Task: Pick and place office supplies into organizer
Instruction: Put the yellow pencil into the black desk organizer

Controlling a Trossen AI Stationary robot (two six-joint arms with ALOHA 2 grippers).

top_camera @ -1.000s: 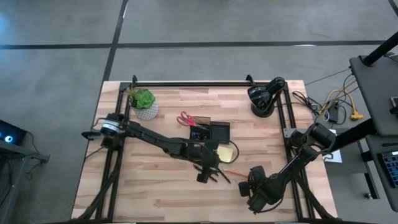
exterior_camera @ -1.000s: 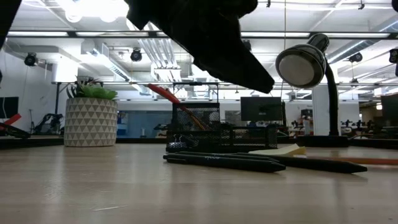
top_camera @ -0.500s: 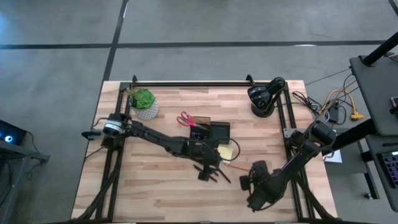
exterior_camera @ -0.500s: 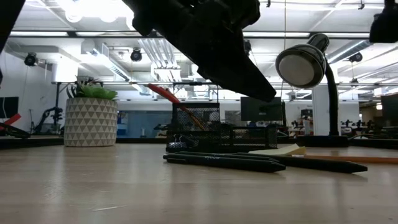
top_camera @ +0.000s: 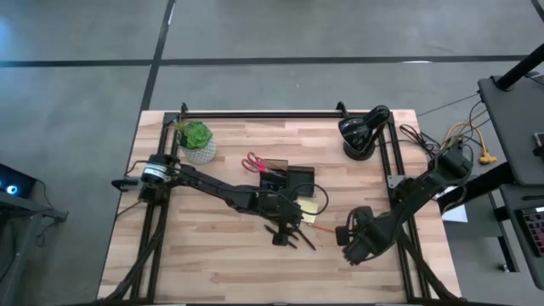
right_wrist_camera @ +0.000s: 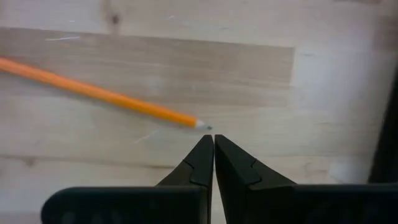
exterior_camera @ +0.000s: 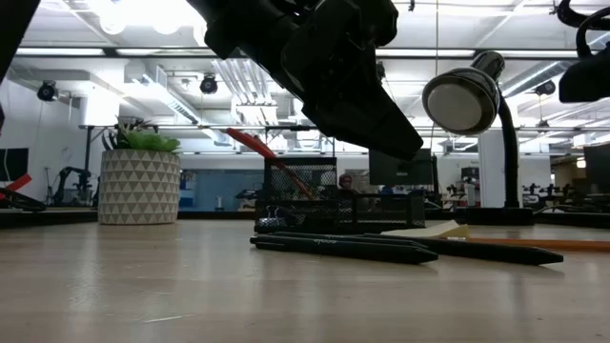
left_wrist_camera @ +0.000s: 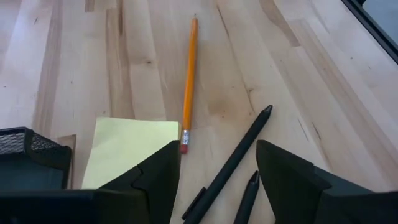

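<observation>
Left gripper (left_wrist_camera: 217,174) hovers w/ fingers spread over black pens (left_wrist_camera: 231,163) mid-table, toward the front edge. Right gripper (right_wrist_camera: 208,152) is clenched, empty, tips near the pencil (right_wrist_camera: 99,92) point. Pad (left_wrist_camera: 130,149) lies beside the organizer (top_camera: 289,181), which holds scissors (top_camera: 253,162). To do well: drop left straight down, straddle one pen only, grip mid-shaft; avoid nudging pencil.
</observation>
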